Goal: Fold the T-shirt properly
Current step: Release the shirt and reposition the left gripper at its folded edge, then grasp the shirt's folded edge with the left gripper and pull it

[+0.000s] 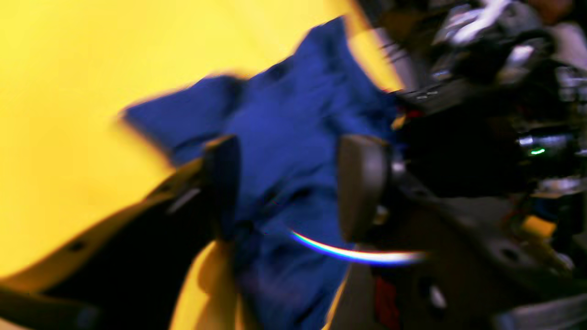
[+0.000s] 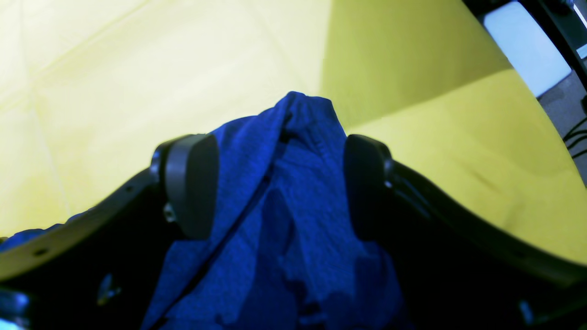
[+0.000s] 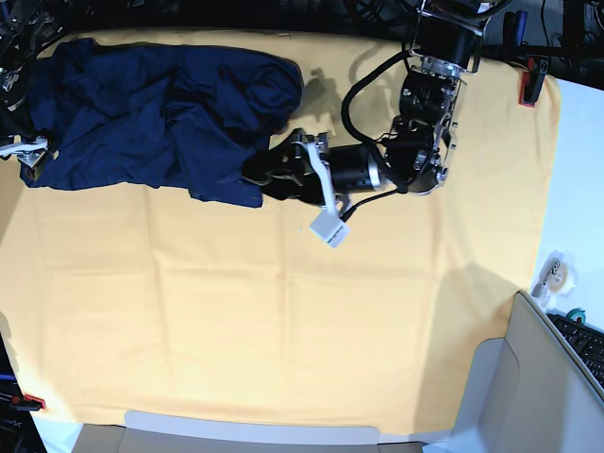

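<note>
The T-shirt (image 3: 151,113), dark navy and crumpled, lies bunched at the far left of the yellow table cloth (image 3: 283,321). My left gripper (image 3: 262,172) reaches across to the shirt's lower right corner. In the blurred left wrist view its fingers (image 1: 222,183) stand wide apart, with the blue T-shirt (image 1: 289,137) lying between and beyond them. My right gripper (image 2: 279,183) is open, and a raised fold of the T-shirt (image 2: 284,220) fills the gap between its pads (image 2: 190,183). In the base view it sits at the shirt's left edge (image 3: 21,149), mostly cut off.
A white tag (image 3: 327,229) hangs from the left arm. A red clamp (image 3: 527,85) grips the cloth's far right corner. On the white surface at right lie a tape roll (image 3: 551,274) and a keyboard (image 3: 587,344). A grey bin (image 3: 528,387) stands at the near right.
</note>
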Action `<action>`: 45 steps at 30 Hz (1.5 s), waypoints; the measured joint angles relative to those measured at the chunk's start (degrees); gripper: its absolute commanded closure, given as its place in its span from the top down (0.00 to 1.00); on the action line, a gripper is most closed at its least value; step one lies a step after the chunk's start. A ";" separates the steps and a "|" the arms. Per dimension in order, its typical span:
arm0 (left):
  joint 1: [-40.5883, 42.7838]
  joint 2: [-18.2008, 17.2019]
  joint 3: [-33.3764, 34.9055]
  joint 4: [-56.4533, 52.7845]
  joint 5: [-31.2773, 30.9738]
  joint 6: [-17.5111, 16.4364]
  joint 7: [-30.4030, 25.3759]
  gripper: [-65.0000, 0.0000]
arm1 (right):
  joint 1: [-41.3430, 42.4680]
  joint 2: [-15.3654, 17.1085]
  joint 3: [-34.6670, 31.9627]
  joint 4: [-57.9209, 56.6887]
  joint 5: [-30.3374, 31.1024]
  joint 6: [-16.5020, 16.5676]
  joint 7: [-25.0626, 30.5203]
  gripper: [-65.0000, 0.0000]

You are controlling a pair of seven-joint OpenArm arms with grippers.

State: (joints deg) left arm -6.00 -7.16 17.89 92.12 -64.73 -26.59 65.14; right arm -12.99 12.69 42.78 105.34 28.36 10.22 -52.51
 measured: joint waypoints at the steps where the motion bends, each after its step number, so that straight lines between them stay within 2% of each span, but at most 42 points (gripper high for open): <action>1: 0.59 -0.81 -0.90 -0.02 0.11 0.13 -0.31 0.26 | -0.02 -0.04 0.00 0.00 0.11 0.00 0.00 0.64; 4: 2.27 -2.25 -1.84 -0.04 0.17 0.02 -0.81 0.01 | 0.00 -0.02 -0.02 0.00 0.07 0.00 0.00 0.64; 5: 2.71 -2.23 -1.81 -0.04 0.37 0.02 -0.61 0.00 | 0.00 -0.02 -0.02 0.00 0.09 0.00 0.00 0.64; 12: 3.41 -1.44 -1.36 -5.53 0.15 0.39 -0.81 0.00 | 0.00 -0.04 -0.02 0.00 0.09 0.00 0.00 0.64; 15: 3.52 -1.09 -1.33 -7.63 0.90 0.48 -3.87 0.00 | -0.35 -0.04 -0.02 0.00 0.09 0.00 0.04 0.64; 20: 1.36 -0.28 -1.18 -10.71 7.54 0.46 -4.98 0.00 | -0.33 -0.04 -0.04 0.00 -0.04 0.00 0.00 0.64; 28: 1.03 3.74 -1.40 -12.37 11.87 0.46 -5.05 0.00 | -0.46 -0.20 -0.13 -0.04 0.07 0.00 -0.02 0.64; 37: 0.24 9.22 -1.40 -12.37 23.28 0.46 -5.18 0.00 | -0.81 -0.22 -0.17 -0.04 0.09 0.00 0.02 0.64; 42: -0.11 9.88 -1.46 -12.20 24.06 0.48 -4.94 0.00 | -0.98 -0.20 -0.17 -0.07 0.09 0.00 0.00 0.64; 45: 0.00 11.52 -1.46 -11.89 24.06 0.48 -4.55 0.00 | -1.01 -0.20 -0.17 -0.07 0.07 0.00 0.00 0.64</action>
State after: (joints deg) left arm -6.00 4.36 16.43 80.23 -40.66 -26.11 60.60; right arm -14.00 12.49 42.61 105.27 28.42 10.22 -52.51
